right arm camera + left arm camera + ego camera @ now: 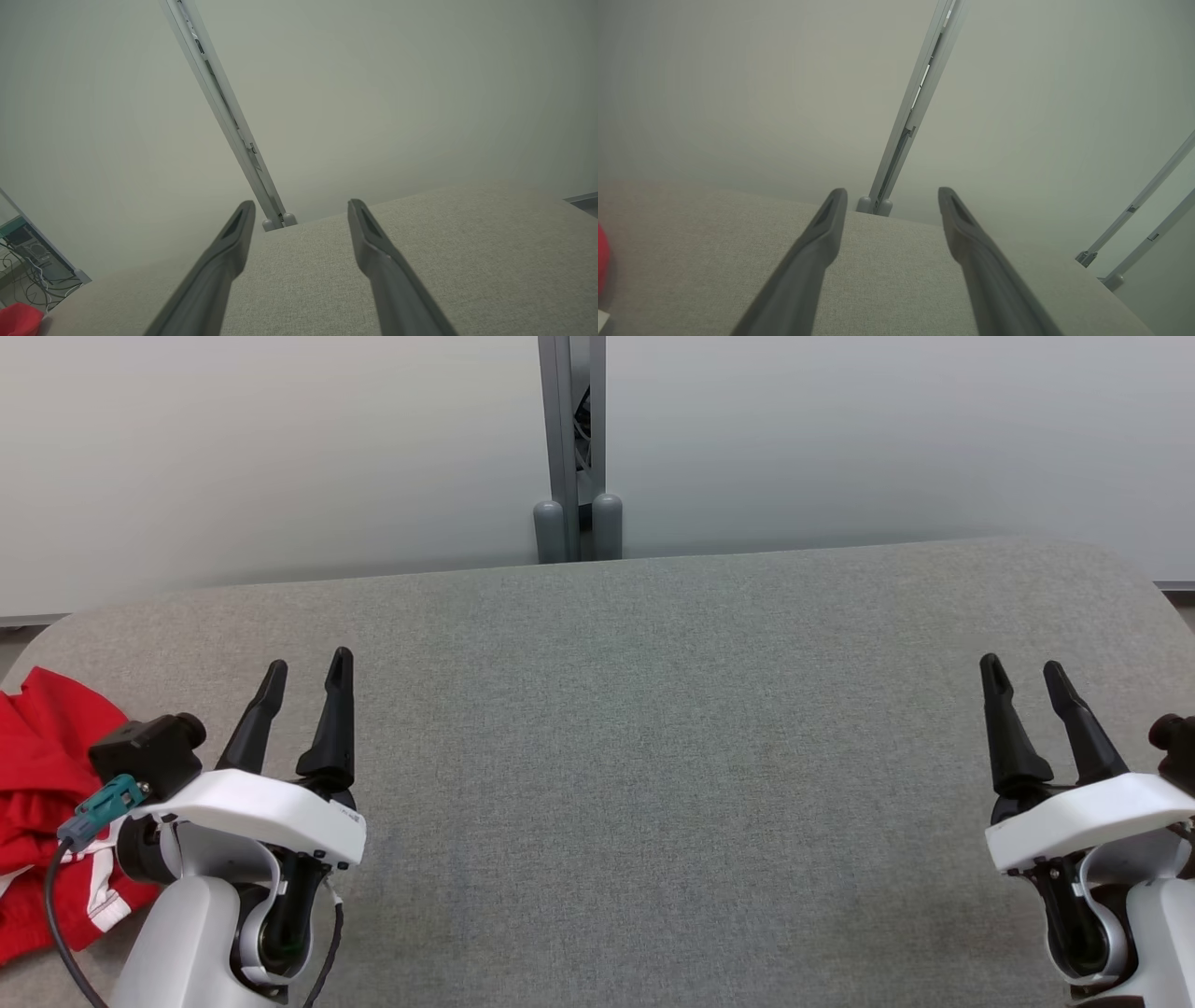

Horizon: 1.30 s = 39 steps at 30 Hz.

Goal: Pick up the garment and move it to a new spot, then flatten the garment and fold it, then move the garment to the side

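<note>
At the far left edge of the grey fabric-covered table [653, 756] lies the red garment [47, 775] with white trim, bunched up and partly hidden behind the left arm's wrist camera [149, 751]. Left gripper [308, 672] — fingers spread apart, nothing between them — hovers just beside it. Right gripper [1022, 667], likewise spread and empty, sits well apart over the table's right side

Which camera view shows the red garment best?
The head view: the red garment lies crumpled at the left edge of the table, folds and white trim visible. The left wrist view catches a red sliver at its left border; the right wrist view, a small red patch in its bottom-left corner.
</note>
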### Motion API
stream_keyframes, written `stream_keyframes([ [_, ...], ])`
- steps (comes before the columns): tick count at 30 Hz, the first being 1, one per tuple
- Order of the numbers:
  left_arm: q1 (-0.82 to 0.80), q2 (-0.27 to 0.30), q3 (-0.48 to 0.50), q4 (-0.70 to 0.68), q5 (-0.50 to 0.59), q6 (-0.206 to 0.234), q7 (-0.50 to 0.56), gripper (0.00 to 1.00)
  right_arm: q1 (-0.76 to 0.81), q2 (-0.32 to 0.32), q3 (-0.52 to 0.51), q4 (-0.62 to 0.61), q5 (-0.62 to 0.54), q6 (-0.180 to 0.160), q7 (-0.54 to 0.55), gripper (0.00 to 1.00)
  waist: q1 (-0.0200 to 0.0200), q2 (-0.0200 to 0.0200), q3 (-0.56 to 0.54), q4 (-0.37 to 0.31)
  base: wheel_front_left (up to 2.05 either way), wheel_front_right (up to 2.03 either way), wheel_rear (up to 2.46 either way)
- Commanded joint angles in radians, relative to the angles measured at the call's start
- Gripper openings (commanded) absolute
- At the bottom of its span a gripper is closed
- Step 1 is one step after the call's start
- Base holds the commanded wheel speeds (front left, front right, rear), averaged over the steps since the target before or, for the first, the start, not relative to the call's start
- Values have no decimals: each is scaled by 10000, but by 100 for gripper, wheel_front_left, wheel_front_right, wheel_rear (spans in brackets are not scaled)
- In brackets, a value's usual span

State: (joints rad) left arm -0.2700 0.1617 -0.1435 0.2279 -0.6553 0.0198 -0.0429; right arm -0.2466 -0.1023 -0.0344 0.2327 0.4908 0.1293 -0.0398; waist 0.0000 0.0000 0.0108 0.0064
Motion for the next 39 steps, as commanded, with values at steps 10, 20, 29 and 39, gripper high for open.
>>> stream_keyframes([
  [10, 494, 321, -129, -793, 1435, 425, 137, 100, 334, 25, 103, -535, -1601, 19, -338, 100, 0, 0, -26, 9, 0, 0, 0],
  [20, 920, 403, -201, -1041, 2274, 718, 110, 100, 683, 142, 114, -793, -2476, 19, -341, 100, 0, 0, -37, 43, 0, 0, 0],
  [29, 1200, 434, -356, -1196, 2944, 883, 66, 100, 979, 220, 31, -915, -3049, 20, -242, 100, 0, 0, -71, 65, 0, 0, 0],
  [39, 1474, 403, -471, -1397, 3501, 1036, 161, 100, 1291, 353, -63, -1099, -3527, 21, -162, 100, 0, 0, -120, 72, 0, 0, 0],
])
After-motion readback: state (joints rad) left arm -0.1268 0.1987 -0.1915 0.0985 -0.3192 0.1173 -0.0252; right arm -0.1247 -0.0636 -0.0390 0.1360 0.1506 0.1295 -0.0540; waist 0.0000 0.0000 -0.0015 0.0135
